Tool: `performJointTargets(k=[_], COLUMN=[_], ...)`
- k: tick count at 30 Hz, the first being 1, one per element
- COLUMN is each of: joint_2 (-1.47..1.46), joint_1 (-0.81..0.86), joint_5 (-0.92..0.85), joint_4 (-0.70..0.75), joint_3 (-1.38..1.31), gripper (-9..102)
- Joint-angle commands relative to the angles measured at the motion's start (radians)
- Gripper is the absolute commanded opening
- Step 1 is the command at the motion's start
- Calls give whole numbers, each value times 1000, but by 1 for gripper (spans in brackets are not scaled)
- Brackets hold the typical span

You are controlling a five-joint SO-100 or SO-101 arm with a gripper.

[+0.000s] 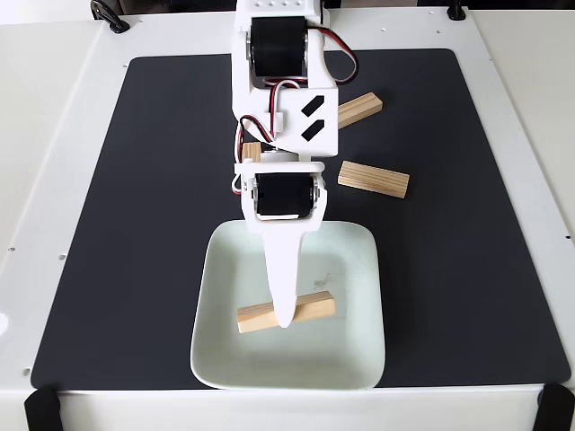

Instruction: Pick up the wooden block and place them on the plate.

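Observation:
The pale mint plate sits at the near middle of the black mat. One wooden block appears over the plate's middle, tilted slightly. My gripper reaches down from the top of the fixed view, and its white pointed finger crosses the middle of that block. The other finger is hidden beneath, so I cannot tell whether the block is held. A second wooden block lies on the mat to the upper right of the plate. A third pokes out beside the arm. An end of another shows left of the arm.
The black mat covers most of the white table. The arm's white body and black motors stand over the mat's upper middle. Black clamps sit at the table's near corners.

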Motion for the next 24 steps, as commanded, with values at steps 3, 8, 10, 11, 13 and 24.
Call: performJointTargets(k=[3, 8, 10, 11, 13, 24], joint_2=[9, 8, 9, 9, 9, 18], joint_1=[8, 9, 9, 8, 5, -35], joint_5=[12, 52, 60, 60, 60, 118], joint_4=[-8, -8, -8, -8, -8, 25], joint_3=[-49, -49, -48, -48, -48, -46], gripper=[0, 0, 0, 0, 0, 0])
